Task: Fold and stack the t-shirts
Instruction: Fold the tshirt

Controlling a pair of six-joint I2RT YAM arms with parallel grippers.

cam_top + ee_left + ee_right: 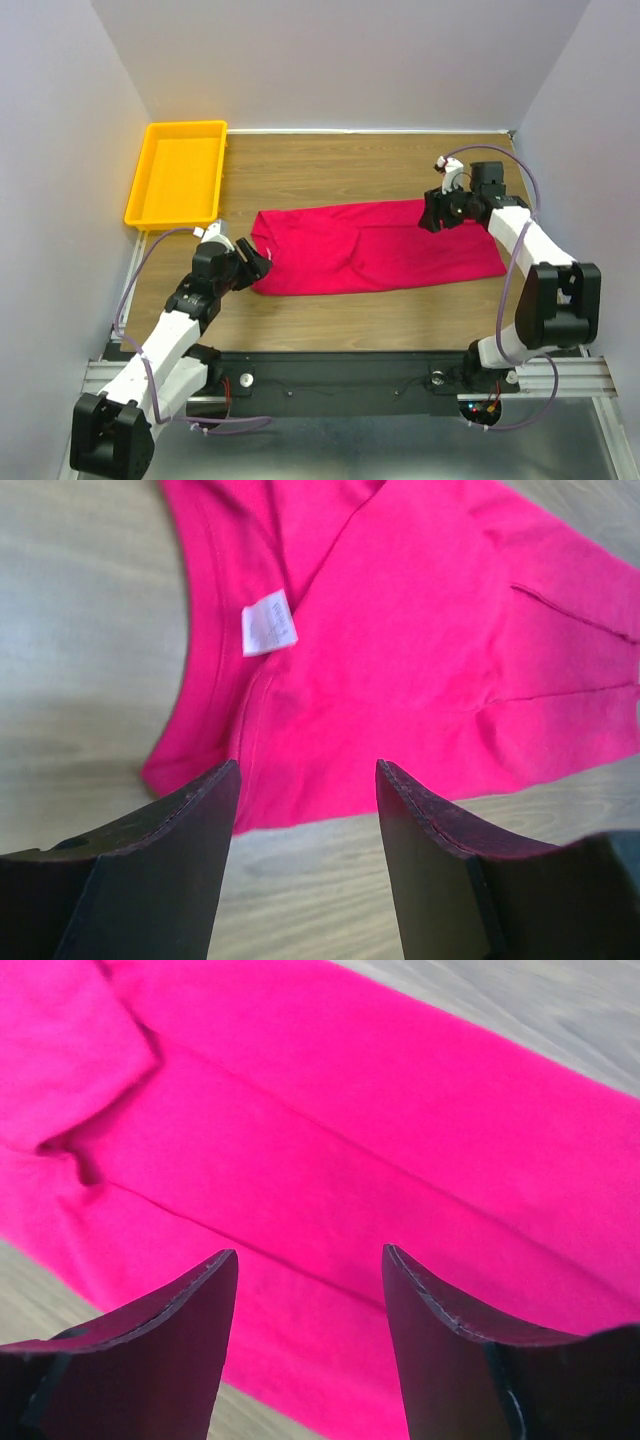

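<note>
The crimson t-shirt [375, 247] lies folded lengthwise into a long strip across the middle of the table. Its collar end, with a white neck label [268, 623], points left. My left gripper [256, 263] hovers at that left end, open and empty, its fingertips over the shirt's near edge [300, 810] and the wood. My right gripper [432, 218] is above the shirt's far right part, open too, with only red cloth [330, 1160] below its fingers [420, 1290]. Nothing is held.
A yellow plastic tray [178, 172] stands empty at the back left corner. Grey walls close in the table on three sides. Bare wood [330, 160] lies behind and in front of the shirt.
</note>
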